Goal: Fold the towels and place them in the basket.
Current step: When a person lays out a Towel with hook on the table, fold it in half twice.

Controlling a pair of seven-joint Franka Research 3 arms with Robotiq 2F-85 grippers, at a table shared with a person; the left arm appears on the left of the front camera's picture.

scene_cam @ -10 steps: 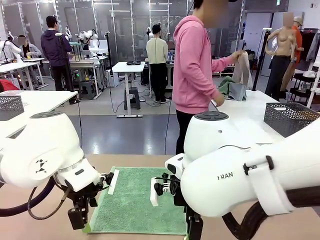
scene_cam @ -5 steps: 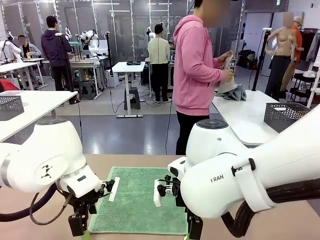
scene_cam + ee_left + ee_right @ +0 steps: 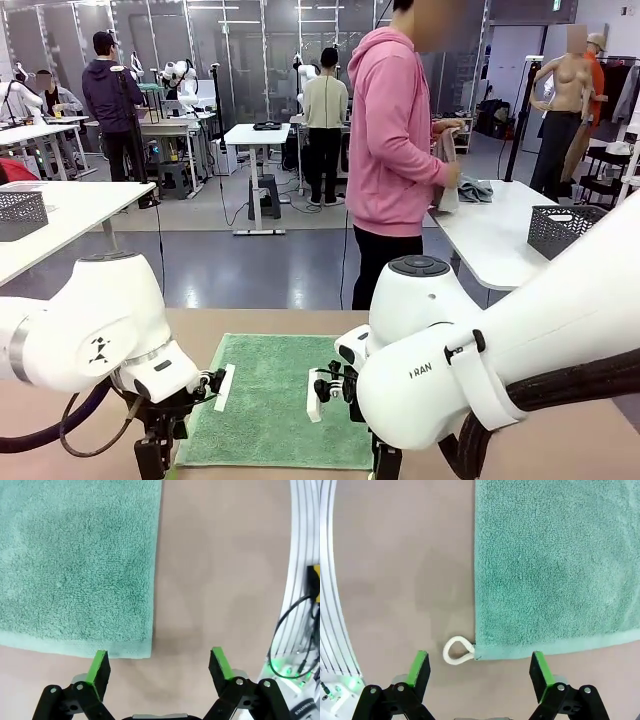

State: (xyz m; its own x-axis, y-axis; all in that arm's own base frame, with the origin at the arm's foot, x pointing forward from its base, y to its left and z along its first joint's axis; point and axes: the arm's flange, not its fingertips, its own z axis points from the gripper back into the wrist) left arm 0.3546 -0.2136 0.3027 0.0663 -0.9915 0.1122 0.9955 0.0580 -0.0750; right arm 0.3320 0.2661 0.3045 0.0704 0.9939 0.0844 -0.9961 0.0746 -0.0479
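Left gripper [image 3: 159,655] hangs wide open and empty over the near left corner of the mint green towel [image 3: 280,400]. That towel lies flat and unfolded on the brown table [image 3: 215,580]. Right gripper [image 3: 479,655], equally wide and empty, hovers at the other near corner, by the white loop [image 3: 456,651]. I judge the task barely begun: no fold is made and nothing is basketed.

Counts: one mesh basket [image 3: 20,215] far left, two grippers, one green towel, one loop, one person [image 3: 400,130] handling other cloths [image 3: 472,190], and another mesh basket [image 3: 570,232] far right.
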